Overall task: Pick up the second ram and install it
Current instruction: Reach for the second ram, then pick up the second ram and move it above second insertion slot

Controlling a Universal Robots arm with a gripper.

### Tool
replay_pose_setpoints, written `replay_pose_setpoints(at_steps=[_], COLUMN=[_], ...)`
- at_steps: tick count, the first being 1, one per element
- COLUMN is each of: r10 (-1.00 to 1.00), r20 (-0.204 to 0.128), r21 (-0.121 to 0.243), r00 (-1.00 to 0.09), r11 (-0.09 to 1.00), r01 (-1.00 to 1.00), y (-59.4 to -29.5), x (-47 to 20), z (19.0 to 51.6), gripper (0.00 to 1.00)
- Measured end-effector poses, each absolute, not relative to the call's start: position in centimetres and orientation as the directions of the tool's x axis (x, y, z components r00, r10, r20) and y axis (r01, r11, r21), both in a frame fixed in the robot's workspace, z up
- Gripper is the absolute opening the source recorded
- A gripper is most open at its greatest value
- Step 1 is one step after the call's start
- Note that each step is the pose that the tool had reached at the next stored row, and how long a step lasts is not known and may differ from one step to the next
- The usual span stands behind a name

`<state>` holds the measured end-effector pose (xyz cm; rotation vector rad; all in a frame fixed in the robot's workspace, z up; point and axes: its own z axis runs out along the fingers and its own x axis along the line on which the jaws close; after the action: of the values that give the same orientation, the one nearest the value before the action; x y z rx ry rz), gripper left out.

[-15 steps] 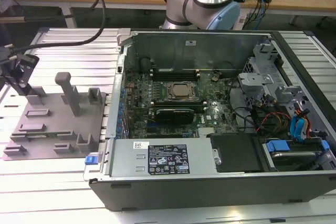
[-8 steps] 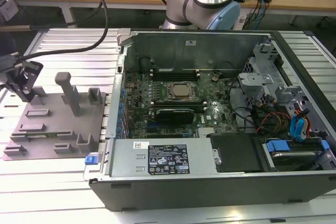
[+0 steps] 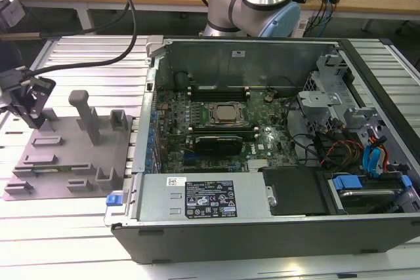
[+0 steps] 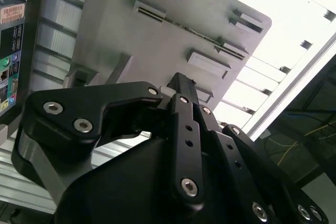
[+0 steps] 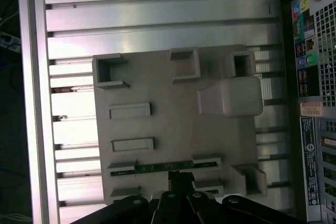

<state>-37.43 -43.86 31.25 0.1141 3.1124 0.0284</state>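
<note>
1. Gripper (image 3: 34,120), in the exterior view, hangs over the grey tray (image 3: 72,152) at that view's left, well apart from the open computer case (image 3: 262,209). I cannot tell whether it is open or closed, and nothing shows in its hold. The second ram (image 3: 51,170) lies in the tray as a thin strip.
2. In the second wrist view, the gripper (image 4: 178,81) looks down on the tray (image 4: 121,40), where the ram (image 4: 197,34) sits edge-up between two holders.
3. In the first wrist view, the gripper (image 5: 178,178) is just beside the middle of the green stick (image 5: 157,167). The stick looks light, stiff, thin and fragile, so it is probably best pinched mid-length across its flat faces.
</note>
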Motion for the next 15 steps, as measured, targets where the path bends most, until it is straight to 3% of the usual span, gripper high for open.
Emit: replay_pose_setpoints(at_steps=[9, 15], r10=[0.070, -0.069], r20=[-0.026, -0.026], r21=[0.019, 0.019], r00=[-0.997, -0.997], r11=[0.997, 0.997], r01=[0.070, -0.069], y=[-43.86, -43.86], x=[-37.43, -37.43], z=[31.25, 31.25], gripper=[0.08, 0.08])
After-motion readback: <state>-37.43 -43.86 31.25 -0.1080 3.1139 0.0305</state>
